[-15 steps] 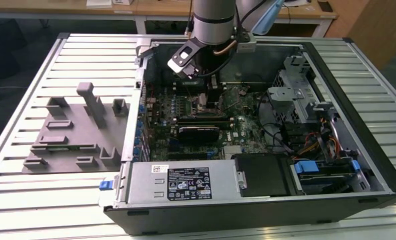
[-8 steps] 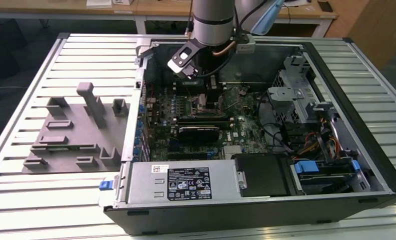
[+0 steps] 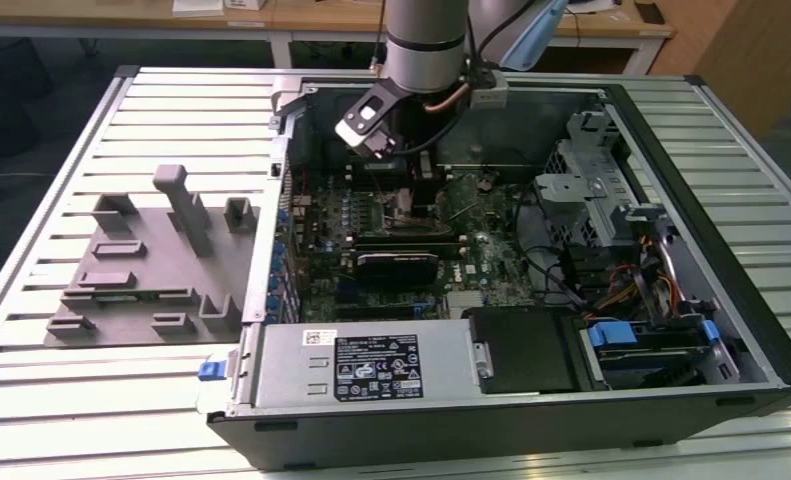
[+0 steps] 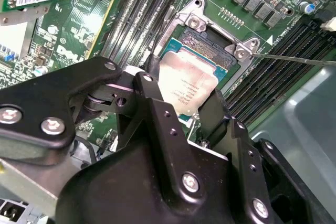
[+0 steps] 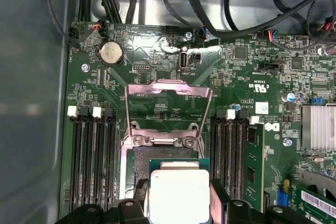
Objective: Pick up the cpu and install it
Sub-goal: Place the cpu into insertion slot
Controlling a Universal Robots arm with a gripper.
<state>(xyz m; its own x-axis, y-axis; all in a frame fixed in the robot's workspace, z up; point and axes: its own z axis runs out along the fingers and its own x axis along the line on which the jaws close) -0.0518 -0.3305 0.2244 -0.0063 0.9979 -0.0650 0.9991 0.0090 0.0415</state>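
Note:
The cpu (image 4: 186, 85) (image 5: 177, 192), a flat square chip with a silvery top plate and a green rim, sits between the two black fingers of my gripper (image 4: 181, 98) (image 5: 178, 199), which is shut on its edges. It is held right at the black socket (image 4: 210, 45) (image 5: 164, 160) on the green motherboard, covering part of the socket. Whether it touches the socket I cannot tell. The socket's metal load frame (image 5: 168, 103) is swung open and stands up beyond it. In the exterior view my gripper (image 3: 419, 195) reaches down into the open computer case.
Memory slots (image 5: 92, 156) flank the socket on both sides. Black cables (image 5: 210, 3) run along the case wall. A grey plastic fixture (image 3: 155, 270) lies at the exterior view's left on the slatted table (image 3: 48, 400). A power supply (image 3: 368, 365) and a drive cage (image 3: 595, 190) stand in the case.

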